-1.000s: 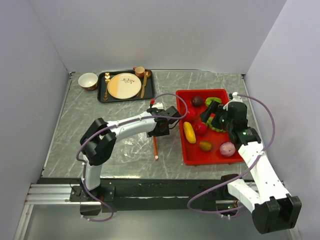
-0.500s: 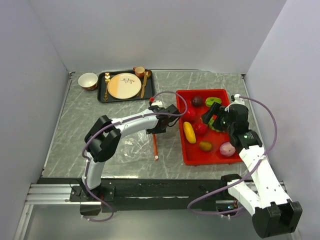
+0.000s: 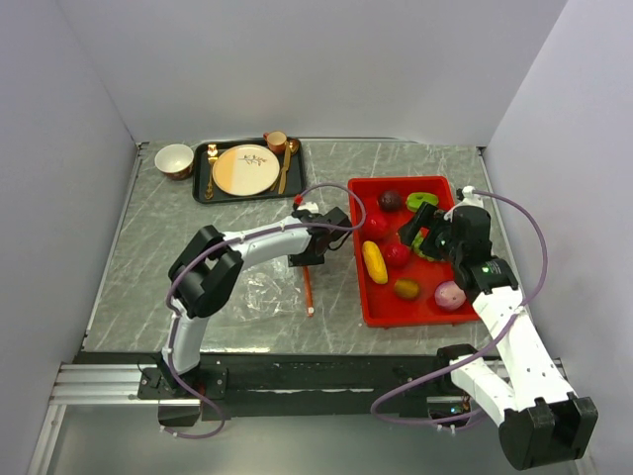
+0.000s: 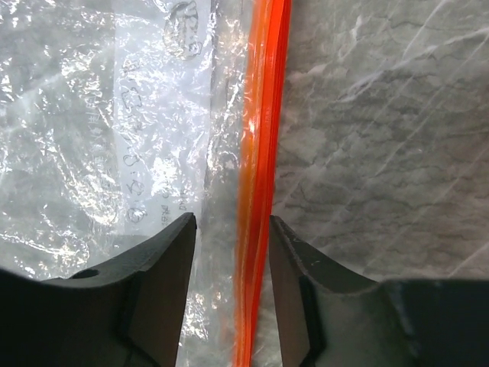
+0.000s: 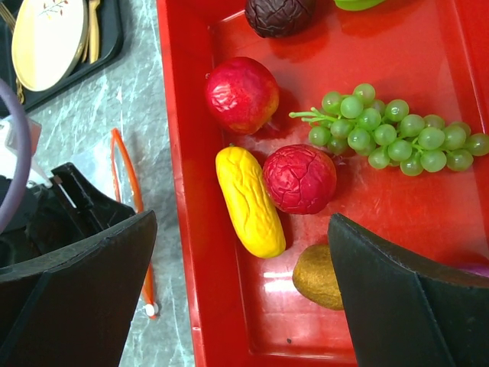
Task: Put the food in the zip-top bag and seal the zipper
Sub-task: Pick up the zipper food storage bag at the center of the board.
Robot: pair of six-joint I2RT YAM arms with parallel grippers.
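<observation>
Lying flat at lower centre-left, the clear zip-top bag [image 3: 259, 294] is empty. The left gripper [image 4: 231, 227] has crept down toward the table, jaws apart astride the zipper [image 3: 308, 290], whose long axis runs top to bottom, pale end lowest. The right gripper [image 3: 419, 231], spread and holding nothing, has steadied over the food [image 3: 397, 254] in the red tray [image 3: 362, 297]; picking likely comes next.

Red tray [image 3: 382, 307] on grey marbled table [image 3: 148, 257], black tray [image 3: 201, 192] with cream plate [image 3: 245, 169], bowl [image 3: 174, 159] beside it

Zip-top bag [image 4: 92, 115] flat, zipper [image 4: 256, 191] orange; food [image 5: 249, 200] in red tray [image 5: 382, 210].
</observation>
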